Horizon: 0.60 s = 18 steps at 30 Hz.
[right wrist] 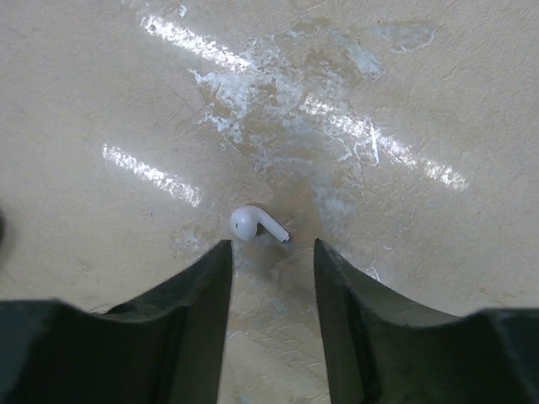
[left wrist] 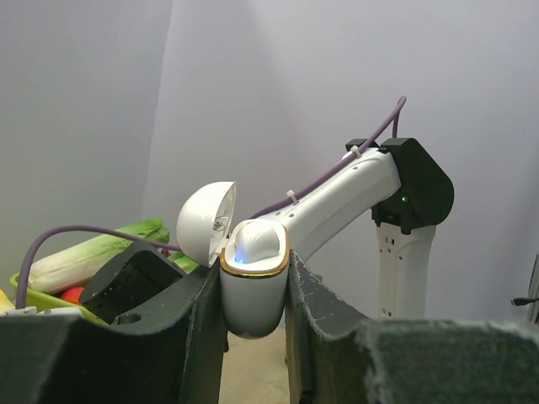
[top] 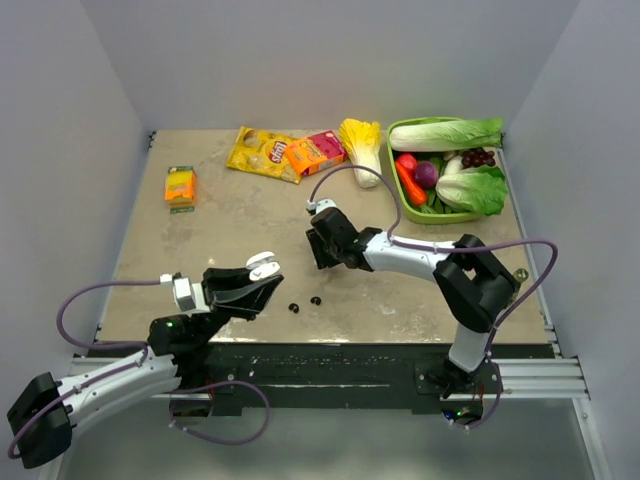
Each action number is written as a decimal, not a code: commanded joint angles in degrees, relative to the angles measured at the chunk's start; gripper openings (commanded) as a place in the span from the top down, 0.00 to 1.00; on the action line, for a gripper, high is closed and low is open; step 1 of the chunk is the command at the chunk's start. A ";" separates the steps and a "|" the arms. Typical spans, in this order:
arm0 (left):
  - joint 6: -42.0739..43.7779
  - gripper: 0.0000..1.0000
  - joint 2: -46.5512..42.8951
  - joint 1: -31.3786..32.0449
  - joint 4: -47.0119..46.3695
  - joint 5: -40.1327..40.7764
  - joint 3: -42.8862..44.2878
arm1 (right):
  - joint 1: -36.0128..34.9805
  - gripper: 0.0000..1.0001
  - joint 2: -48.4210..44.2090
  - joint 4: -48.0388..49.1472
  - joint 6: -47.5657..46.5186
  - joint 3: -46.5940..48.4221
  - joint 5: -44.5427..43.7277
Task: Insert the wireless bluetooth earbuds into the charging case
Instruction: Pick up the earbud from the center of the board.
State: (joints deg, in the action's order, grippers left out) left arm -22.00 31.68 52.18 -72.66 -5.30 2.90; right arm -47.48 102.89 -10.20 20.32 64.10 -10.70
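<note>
Glossy beige tabletop (right wrist: 421, 101) holds a white earbud (right wrist: 253, 224) at twelve o'clock of the spread right gripper (right wrist: 271, 246). It is probably light and slick, so pinch its bulb. The left gripper (left wrist: 253, 273) clamps the open charging case (left wrist: 251, 303).

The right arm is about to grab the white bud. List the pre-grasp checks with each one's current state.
1. Is the right gripper open: ok.
2. Is the white earbud lined up with the finger gap: ok, it lies on the table just ahead of the tips.
3. Are the black earbuds apart from the right gripper: ok.
4. Is the left gripper shut on the charging case: ok.
5. Is the lid open: ok.
6. Is a slot free in the case: cannot tell, a white shape fills the opening.
</note>
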 commanded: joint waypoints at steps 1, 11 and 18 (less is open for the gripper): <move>-0.59 1.00 -1.01 0.20 -2.13 0.64 -6.59 | -0.94 0.62 -2.78 -2.64 -3.53 0.52 -5.91; -1.03 1.00 1.80 0.20 -4.15 0.03 -6.59 | -1.47 1.00 -2.79 2.02 -2.91 -4.33 0.23; -0.41 1.00 0.49 0.20 -2.49 0.38 -6.50 | -1.47 1.00 0.38 2.20 -3.09 -1.70 4.37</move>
State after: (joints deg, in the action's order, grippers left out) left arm -22.02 33.21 52.18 -72.69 -5.28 2.90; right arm -48.73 101.78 -9.74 17.89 59.77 -9.26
